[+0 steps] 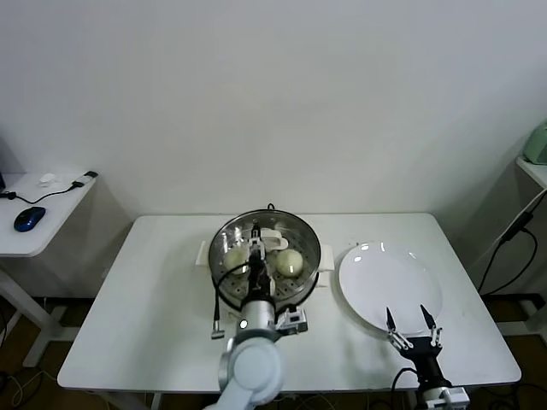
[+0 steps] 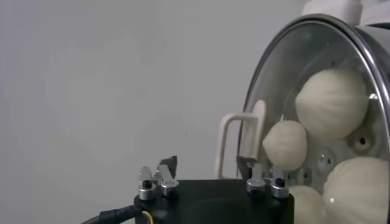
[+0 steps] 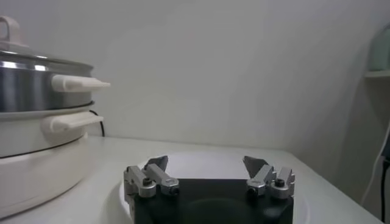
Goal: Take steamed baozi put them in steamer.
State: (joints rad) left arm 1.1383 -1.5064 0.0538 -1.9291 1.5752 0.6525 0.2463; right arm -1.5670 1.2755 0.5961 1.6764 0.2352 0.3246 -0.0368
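Looking down from the head view, the white bench (image 1: 154, 299) is carrying the steamer (image 1: 224, 273) at its middle, a glass lid (image 1: 303, 232) with a cream handle (image 1: 272, 237) sitting over it, and a flat white plate (image 1: 376, 286) is lying just beside it on the robot's right. Two steamed baozi (image 1: 291, 261) are showing clearly through the lid, and a third may be partly hidden behind the arm. The left arm is reaching up from the near edge with its left claw (image 1: 255, 256) poised over the lid; whether its fingers are open is not readable here. The right claw (image 1: 411, 323) is hovering over the plate's near rim, fingers spread wide and holding nothing. A side desk with a blue mouse (image 1: 29, 219) is standing well apart on the far left, and bare bench is lying open to the left of the steamer.

Turning to the left wrist view, the left claw (image 2: 207, 167) is standing with its two dark fingertips (image 2: 167, 164) well apart and nothing between them. Four baozi (image 2: 331, 102) are lying inside the steamer (image 2: 259, 128) behind the glass, touching or just beside one another. The lid's cream top handle (image 2: 234, 140) is jutting out near the claw's right tip.

Moving to the right wrist view, the right claw (image 3: 207, 167) is gaping wide and gripping nothing, low over the plate (image 3: 201, 159). The steamer (image 3: 30, 122) is rising beside it, its side handles (image 3: 76, 82) pointing toward the claw, with open bench beyond the plate.
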